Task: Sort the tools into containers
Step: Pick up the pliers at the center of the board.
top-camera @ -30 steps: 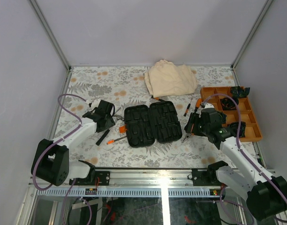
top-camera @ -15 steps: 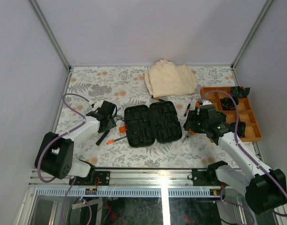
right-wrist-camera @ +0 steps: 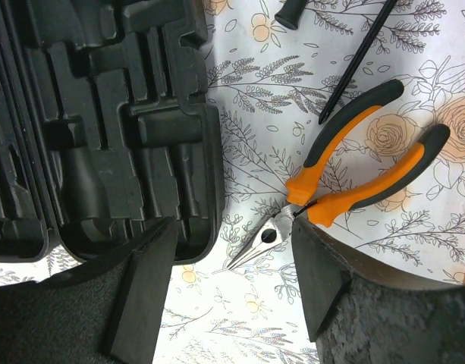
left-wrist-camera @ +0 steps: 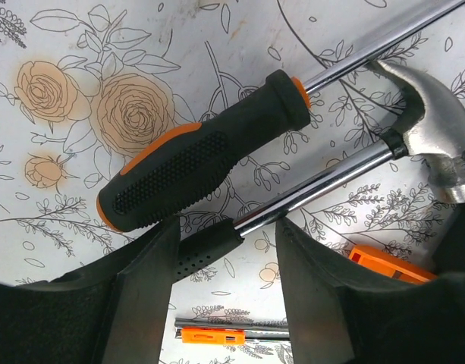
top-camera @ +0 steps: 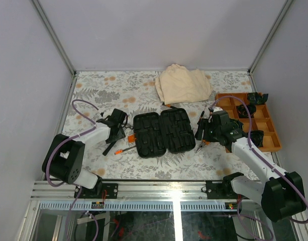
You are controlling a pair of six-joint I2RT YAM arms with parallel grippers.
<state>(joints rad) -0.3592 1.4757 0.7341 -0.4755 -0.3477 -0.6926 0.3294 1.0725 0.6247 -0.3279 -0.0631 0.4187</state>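
The black tool case (top-camera: 164, 131) lies open in the middle of the table, its moulded slots (right-wrist-camera: 103, 129) bare. My left gripper (top-camera: 118, 128) hovers to its left, open (left-wrist-camera: 226, 250), the hammer's black grip (left-wrist-camera: 209, 246) running slantwise between the fingers. Its steel head (left-wrist-camera: 433, 129) lies to the right. A black-and-orange screwdriver (left-wrist-camera: 202, 163) lies just beyond it. My right gripper (top-camera: 203, 134) is open (right-wrist-camera: 232, 258) right of the case, low over the tip of the orange-handled pliers (right-wrist-camera: 353, 178), with nothing held.
A beige folded cloth (top-camera: 184, 84) lies behind the case. An orange divided tray (top-camera: 272, 136) with black parts stands at the right edge. A thin black tool (right-wrist-camera: 357, 64) lies beyond the pliers. A small orange-and-metal tool (left-wrist-camera: 213, 335) lies near my left fingers.
My left gripper has dropped a little toward the table. My right gripper has barely moved, still over the pliers. Neither jaw gap changed.
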